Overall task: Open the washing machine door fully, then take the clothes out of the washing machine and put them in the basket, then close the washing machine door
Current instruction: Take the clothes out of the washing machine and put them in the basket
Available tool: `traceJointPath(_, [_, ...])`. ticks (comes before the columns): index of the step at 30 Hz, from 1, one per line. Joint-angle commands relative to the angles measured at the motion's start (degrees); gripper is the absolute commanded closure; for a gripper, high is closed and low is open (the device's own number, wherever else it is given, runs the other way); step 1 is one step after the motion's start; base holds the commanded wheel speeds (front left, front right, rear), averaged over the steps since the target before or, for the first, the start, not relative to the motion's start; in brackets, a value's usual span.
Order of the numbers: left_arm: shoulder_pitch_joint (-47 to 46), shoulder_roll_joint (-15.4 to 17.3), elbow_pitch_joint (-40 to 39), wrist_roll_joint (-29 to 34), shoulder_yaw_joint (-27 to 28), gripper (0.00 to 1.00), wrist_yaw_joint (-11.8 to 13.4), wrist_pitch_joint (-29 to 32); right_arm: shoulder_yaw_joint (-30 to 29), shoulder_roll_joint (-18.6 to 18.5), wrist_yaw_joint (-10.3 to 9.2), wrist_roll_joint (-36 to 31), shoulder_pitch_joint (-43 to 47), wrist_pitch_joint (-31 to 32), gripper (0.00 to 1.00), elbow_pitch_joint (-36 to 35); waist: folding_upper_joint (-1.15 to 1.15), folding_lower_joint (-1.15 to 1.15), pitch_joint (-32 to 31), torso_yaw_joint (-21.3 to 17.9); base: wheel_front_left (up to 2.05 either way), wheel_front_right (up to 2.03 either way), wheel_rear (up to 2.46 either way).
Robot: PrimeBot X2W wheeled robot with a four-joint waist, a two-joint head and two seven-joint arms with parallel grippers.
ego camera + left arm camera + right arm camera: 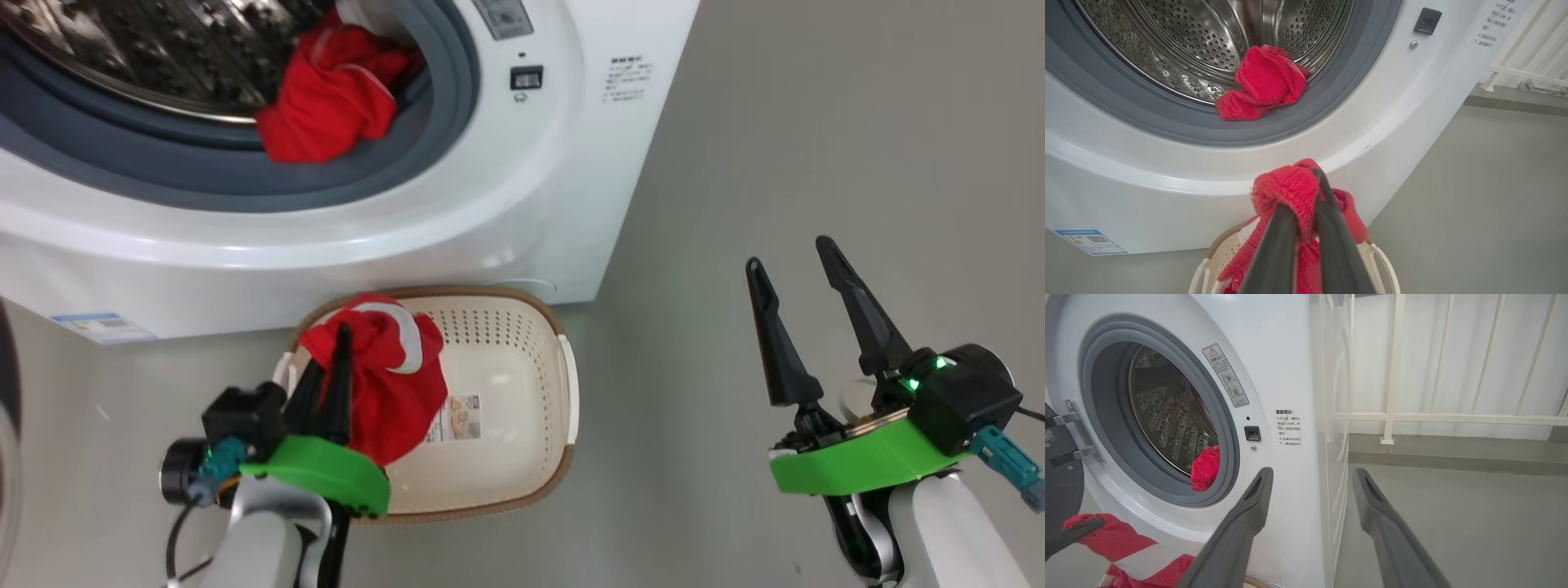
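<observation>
White front-loading washing machine (326, 245) on grey floor (816, 163), drum open. Its black door (1057, 490) is swung wide on the hinge side (just an edge in the right wrist view). Cream perforated basket (506, 327) sits on the floor just in front of the washer, below the opening. One red garment (331, 102) lies on the grey gasket at the drum mouth. Left gripper (331, 347): fingers pinched tight on a red-and-white garment (400, 384) that hangs over the basket's left part, lower end inside it. Right gripper (788, 253): fingers spread wide, holding nothing, well right of the basket above bare floor.
</observation>
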Motion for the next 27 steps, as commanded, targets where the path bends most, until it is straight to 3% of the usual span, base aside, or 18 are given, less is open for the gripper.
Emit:
traceJointPath(1, [-1.9, 0.6, -0.1, -0.6, 1.5, 1.0, -0.1, -0.7, 1.4, 0.0, 0.26, 0.6, -1.7, -0.4, 0.0, -1.6, 0.0, 0.0, 1.3, -0.8, 0.0, 0.0, 0.0])
traceJointPath(17, [-17.8, 0.4, 28.3, -5.4, -0.9, 1.0, -2.4, 2.6, 2.4, 0.1, 0.26, 1.7, -5.9, -0.4, 0.0, -2.1, 0.0, 0.0, 10.3, -3.1, 0.0, 0.0, 0.0])
traceJointPath(27, [-23.8, 0.3, 40.2, -7.9, -3.3, 1.0, -3.5, 4.0, 3.0, 0.1, 0.26, 2.4, -8.2, -0.4, 0.0, -1.9, 0.0, 0.0, 14.3, -4.4, 0.0, 0.0, 0.0])
